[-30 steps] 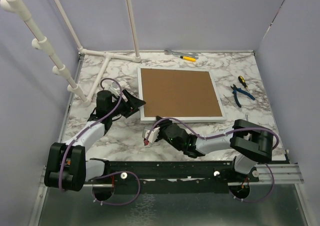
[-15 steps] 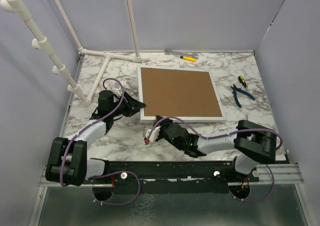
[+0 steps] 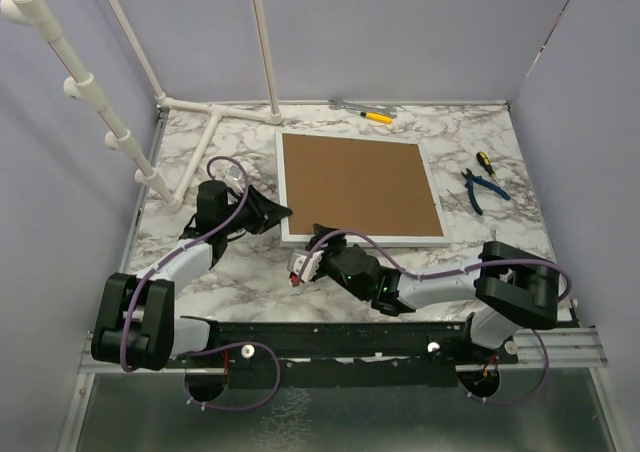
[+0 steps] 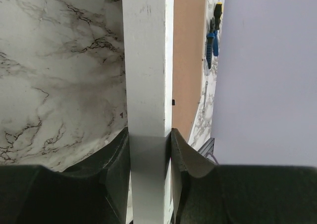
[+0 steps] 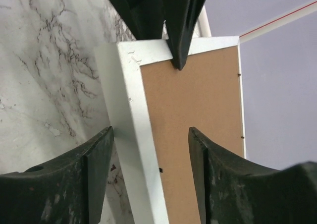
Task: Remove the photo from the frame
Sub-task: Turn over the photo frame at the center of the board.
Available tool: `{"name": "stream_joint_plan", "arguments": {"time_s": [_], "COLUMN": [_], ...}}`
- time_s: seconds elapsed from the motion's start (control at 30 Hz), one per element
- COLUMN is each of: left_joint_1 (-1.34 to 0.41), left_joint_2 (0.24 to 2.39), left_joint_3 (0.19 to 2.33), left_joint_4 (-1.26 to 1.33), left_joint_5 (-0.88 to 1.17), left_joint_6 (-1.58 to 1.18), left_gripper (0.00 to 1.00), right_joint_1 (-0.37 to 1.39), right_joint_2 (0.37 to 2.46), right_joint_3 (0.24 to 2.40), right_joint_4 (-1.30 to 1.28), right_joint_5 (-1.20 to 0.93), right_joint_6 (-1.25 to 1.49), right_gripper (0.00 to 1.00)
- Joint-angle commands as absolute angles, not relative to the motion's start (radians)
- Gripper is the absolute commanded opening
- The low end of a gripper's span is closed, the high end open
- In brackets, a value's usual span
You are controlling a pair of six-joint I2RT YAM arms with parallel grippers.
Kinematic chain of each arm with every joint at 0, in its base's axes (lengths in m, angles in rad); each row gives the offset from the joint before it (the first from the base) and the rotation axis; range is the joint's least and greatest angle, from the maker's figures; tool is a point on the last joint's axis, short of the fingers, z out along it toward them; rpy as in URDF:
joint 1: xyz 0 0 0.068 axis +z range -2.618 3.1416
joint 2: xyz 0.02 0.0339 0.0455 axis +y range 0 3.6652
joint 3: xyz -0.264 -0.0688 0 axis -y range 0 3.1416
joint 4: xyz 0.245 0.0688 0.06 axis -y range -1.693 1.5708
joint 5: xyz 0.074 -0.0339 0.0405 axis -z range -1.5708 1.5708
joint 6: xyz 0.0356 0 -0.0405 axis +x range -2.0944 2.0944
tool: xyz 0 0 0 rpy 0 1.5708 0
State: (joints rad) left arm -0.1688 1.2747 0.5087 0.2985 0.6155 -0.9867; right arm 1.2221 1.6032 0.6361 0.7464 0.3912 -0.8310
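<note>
- left gripper (image 4: 148, 134): pressed together on the left rail of the frame (image 3: 362, 238), close to its near left corner. One finger (image 4: 115, 159) lies against the rail's outer side and the other against its inner side, both touching the white wood.
- right gripper (image 5: 149, 131): spread and holding nothing, low over the desk (image 3: 250, 262) just short of the same corner. The rail runs away between its fingers. One finger (image 5: 99, 154) stands just outside the rail over the marble, and the other is on the side of the brown back (image 5: 198, 95). Whether either one touches cannot be told.
- frame: tilted, held up off the desk at its left side, back upward, white rails around the brown board. It lies directly ahead of both grippers and extends away to the right of the left gripper.
- photo: not visible in any view; only the frame's back shows.
- pliers (image 3: 482, 194): blue handles, on the desk well to the right of the right gripper, past the frame's right rail.
- screwdriver (image 3: 484, 160): yellow and black handle, just beyond the pliers.
- yellow-handled tool (image 3: 376, 117): at the desk's far edge, beyond the frame from both grippers.
- pipe stand (image 3: 215, 112): white tubing at the far left corner, beyond the left gripper.
</note>
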Motion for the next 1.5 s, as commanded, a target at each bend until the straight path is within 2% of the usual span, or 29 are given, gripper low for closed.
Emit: {"name": "stream_joint_plan", "arguments": {"time_s": [0.0, 0.23, 0.43, 0.77, 1.47], "left_joint_1": [-0.175, -0.175, -0.175, -0.174, -0.173], "left_joint_2": [1.26, 1.237, 1.215, 1.184, 1.164], "left_joint_3": [0.538, 0.554, 0.583, 0.614, 0.695], "left_joint_4": [0.303, 0.276, 0.235, 0.183, 0.112], "left_joint_5": [0.655, 0.649, 0.638, 0.624, 0.655], "left_joint_6": [-0.989, -1.004, -1.001, -0.997, -1.03], "left_gripper": [0.04, 0.03, 0.03, 0.03, 0.03], "right_joint_1": [1.222, 1.221, 1.22, 1.218, 1.198], "right_joint_2": [1.551, 1.496, 1.472, 1.475, 1.544], "right_joint_3": [0.619, 0.544, 0.465, 0.39, 0.429], "right_joint_4": [0.85, 0.901, 0.982, 1.048, 1.028], "right_joint_5": [0.394, 0.434, 0.485, 0.513, 0.546], "right_joint_6": [-0.797, -0.743, -0.694, -0.685, -0.707], "right_gripper": [0.64, 0.76, 1.0, 1.0, 1.0]}}
